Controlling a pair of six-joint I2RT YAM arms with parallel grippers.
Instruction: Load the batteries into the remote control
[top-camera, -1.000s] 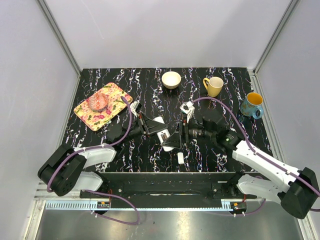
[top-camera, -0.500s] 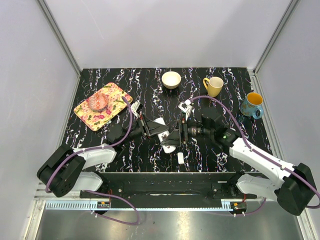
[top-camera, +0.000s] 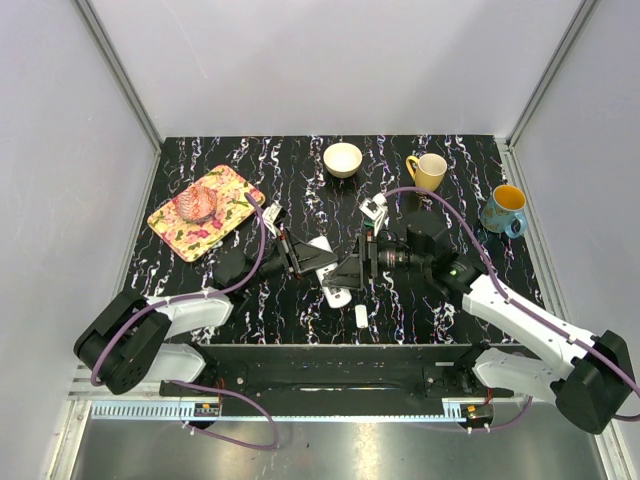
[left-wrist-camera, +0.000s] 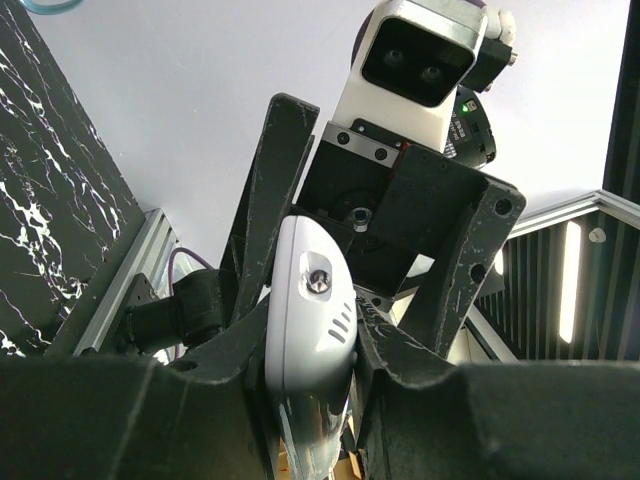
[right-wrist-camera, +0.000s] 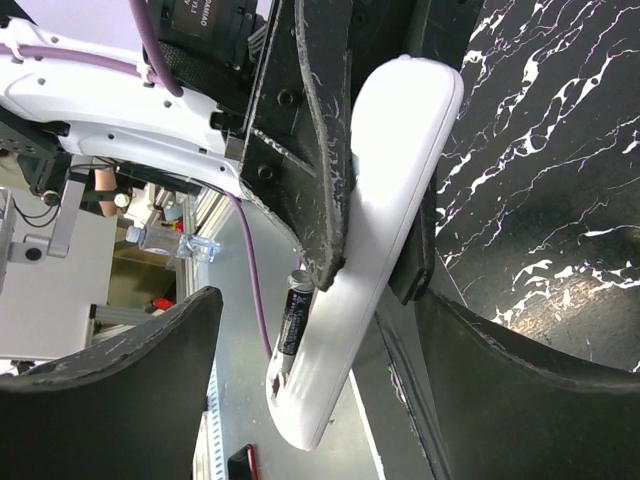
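The white remote control (top-camera: 336, 294) is held off the table at mid-front, gripped across its width by my left gripper (top-camera: 310, 258), which is shut on it. The left wrist view shows its rounded end (left-wrist-camera: 305, 330) pinched between the fingers. In the right wrist view the remote (right-wrist-camera: 385, 200) hangs with its back compartment open, and one dark battery (right-wrist-camera: 295, 320) lies in it. No other battery shows. My right gripper (top-camera: 351, 271) is open, its fingers (right-wrist-camera: 150, 380) spread wide on either side of the remote's lower end without touching it.
A small plain white lozenge piece (top-camera: 361, 316) lies on the table near the front edge. A floral tray (top-camera: 225, 222) sits at back left, a white bowl (top-camera: 343, 159) and yellow mug (top-camera: 428, 172) at the back, and a blue mug (top-camera: 503, 209) at right.
The right wrist has shifted slightly away from the front edge, its gripper staying around the remote. The left arm and the remote have hardly moved.
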